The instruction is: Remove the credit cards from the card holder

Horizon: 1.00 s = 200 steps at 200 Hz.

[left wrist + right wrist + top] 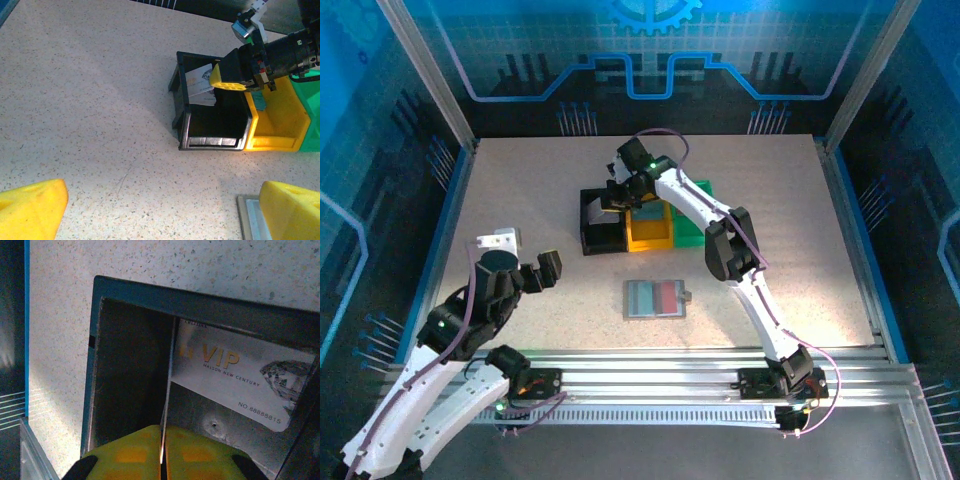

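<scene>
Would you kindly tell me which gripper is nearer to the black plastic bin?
Right. The right gripper hangs directly over the black plastic bin, jaws pinching a thin white card edge-on above its inside. The left gripper sits far off toward the near-left of the table, jaws open.

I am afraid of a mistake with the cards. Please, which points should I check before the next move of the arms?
1. Right claw over black bin: ok.
2. Thin card pinched in it: ok.
3. VIP card already inside bin: ok.
4. Card holder lying open: ok.
5. More cards left in holder: cannot tell.
6. Left claw open, away from bin: ok.
</scene>
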{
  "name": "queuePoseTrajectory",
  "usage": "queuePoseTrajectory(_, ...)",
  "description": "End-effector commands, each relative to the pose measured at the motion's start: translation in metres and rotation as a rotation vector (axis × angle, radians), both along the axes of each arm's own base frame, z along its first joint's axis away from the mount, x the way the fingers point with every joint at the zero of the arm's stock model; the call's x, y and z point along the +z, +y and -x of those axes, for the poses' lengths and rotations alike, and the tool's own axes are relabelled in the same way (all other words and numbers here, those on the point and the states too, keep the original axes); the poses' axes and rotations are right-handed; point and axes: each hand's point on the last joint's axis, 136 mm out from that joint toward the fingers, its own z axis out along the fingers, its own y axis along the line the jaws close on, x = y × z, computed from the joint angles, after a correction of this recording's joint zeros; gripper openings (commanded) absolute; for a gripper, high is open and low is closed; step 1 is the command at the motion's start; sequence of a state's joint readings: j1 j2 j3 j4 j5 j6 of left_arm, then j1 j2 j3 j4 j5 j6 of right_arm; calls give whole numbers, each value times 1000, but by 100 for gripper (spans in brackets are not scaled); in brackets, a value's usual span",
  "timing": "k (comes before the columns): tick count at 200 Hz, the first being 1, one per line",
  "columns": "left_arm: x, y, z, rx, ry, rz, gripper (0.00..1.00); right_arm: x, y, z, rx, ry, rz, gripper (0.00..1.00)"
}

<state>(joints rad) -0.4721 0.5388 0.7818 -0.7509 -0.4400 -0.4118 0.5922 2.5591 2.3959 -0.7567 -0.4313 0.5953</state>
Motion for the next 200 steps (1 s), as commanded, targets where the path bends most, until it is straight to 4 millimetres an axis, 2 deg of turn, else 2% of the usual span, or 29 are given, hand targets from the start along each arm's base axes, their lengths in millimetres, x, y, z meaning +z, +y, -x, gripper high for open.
queuePoseTrajectory(1,-2,-2,-3,-14,0,-7,99,-16,-17,-5,-28,47,42,12)
queuePoseTrajectory(70,-3,-2,-3,-13,3,-7,99,-12,-22,-7,-34,36,54,14)
queuePoseTrajectory(127,-3,-2,-3,-14,4,-8,99,-6,-26,-9,-40,16,65,20)
queuePoseTrajectory(200,-3,-2,-3,-16,4,-7,99,17,-31,-15,-47,-36,73,27)
